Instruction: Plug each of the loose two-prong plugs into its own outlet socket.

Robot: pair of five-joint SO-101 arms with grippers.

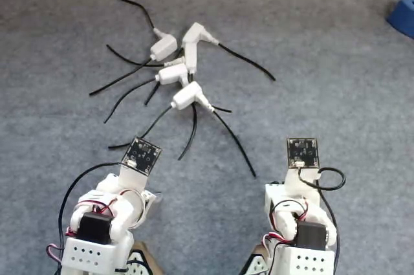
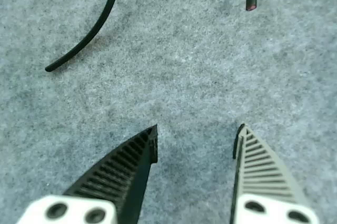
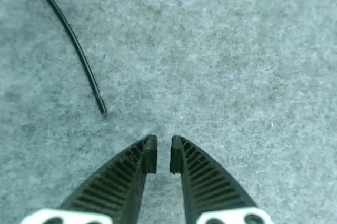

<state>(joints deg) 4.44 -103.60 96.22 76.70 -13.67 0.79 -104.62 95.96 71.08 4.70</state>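
My left pincer [image 2: 197, 135] hangs open just above the grey desk [image 1: 336, 81], holding nothing. My right pincer [image 3: 163, 150] is closed and empty. The white plugs and sockets [image 1: 171, 73] lie clustered farther out on the desk, their black cords [image 3: 79, 55] trailing toward both arms.

A robotics lab or test bench is suggested rather than a home. The tabletop [image 1: 336, 61] is covered edge to edge with grey felt-like matting. At its near edge a white plastic left arm [image 1: 103, 223] and a matching right arm [image 1: 301, 223] are mounted side by side, with bare servo motors, loose wiring and an exposed black circuit board [image 1: 303, 152]. White plug and socket pieces [image 1: 184, 97] with short cut black cable stubs are laid out together. A blue object [image 1: 402, 17] is cut off at the far corner and cannot be identified.
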